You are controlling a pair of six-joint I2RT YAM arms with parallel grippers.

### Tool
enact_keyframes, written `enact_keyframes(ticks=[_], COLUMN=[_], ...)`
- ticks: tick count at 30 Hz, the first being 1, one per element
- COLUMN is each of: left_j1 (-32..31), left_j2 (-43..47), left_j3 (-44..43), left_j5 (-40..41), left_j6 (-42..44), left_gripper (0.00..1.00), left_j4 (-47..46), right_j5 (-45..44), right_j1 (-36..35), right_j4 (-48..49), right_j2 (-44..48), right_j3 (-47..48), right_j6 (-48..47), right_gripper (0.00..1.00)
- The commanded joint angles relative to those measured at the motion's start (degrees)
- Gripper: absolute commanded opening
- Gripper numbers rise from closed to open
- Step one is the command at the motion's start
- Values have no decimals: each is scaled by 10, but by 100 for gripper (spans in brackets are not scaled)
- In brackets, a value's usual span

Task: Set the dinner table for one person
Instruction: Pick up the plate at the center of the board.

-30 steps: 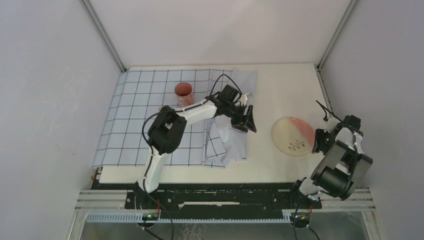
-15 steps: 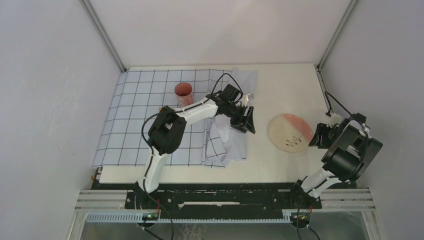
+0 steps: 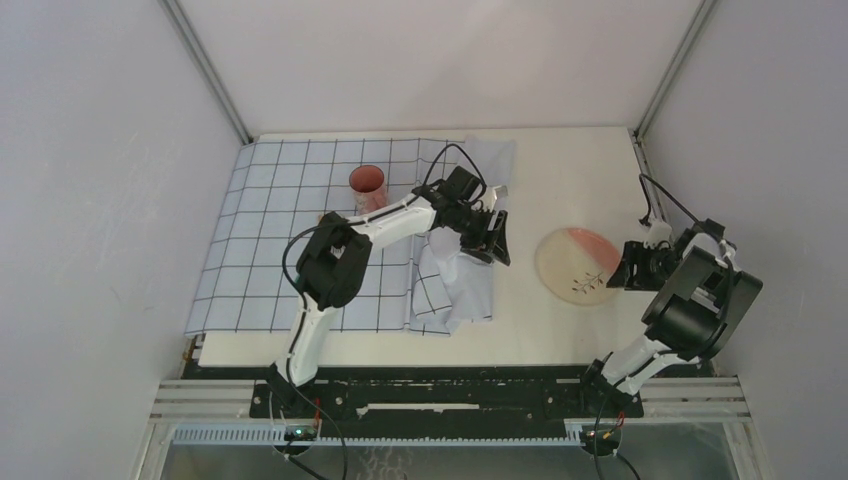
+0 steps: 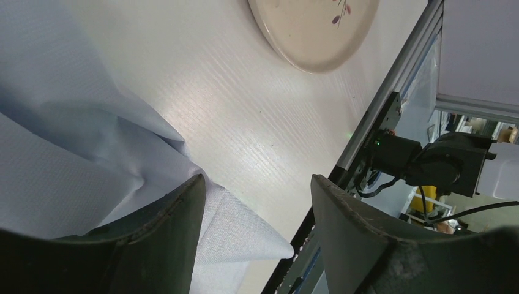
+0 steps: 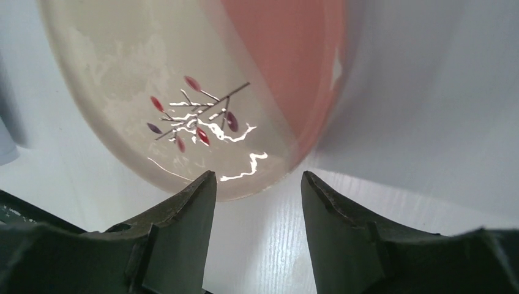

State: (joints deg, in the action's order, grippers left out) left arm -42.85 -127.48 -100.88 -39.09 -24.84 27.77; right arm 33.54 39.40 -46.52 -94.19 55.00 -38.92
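Note:
The dinner table is cream-white. On its right part lies a cream and pink plate with a twig motif. My right gripper is low at the plate's right edge. In the right wrist view it is open, and the plate rim lies just beyond its tips with nothing between them. My left gripper hovers open over the crumpled right edge of the pale-blue gridded cloth. In the left wrist view a cloth corner lies below the open left gripper.
A pink cup stands upright on the cloth at the back. The cloth's bunched folds pile up near the table's middle. Metal frame posts rise at the back corners. The black base rail runs along the near edge.
My right arm has swung its elbow outward and brought its gripper in at the plate's right edge; the plate has shifted slightly left. The left arm has barely moved.

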Motion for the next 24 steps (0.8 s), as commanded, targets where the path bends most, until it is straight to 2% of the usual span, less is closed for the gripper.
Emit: enact_keyframes(ticks=[1, 13, 24], left_j1=[-3, 2, 2], left_j2=[33, -18, -103], left_j3=[-36, -68, -115], left_j5=[12, -4, -29], left_j6=[31, 45, -19], left_gripper=[69, 68, 69], left_j4=[6, 5, -43], right_j5=[37, -1, -19], right_j1=[-19, -82, -85], right_j4=[-7, 34, 18], right_j2=[3, -24, -11], right_j3=[28, 47, 58], right_j6=[-11, 35, 35], right_gripper=[62, 63, 62])
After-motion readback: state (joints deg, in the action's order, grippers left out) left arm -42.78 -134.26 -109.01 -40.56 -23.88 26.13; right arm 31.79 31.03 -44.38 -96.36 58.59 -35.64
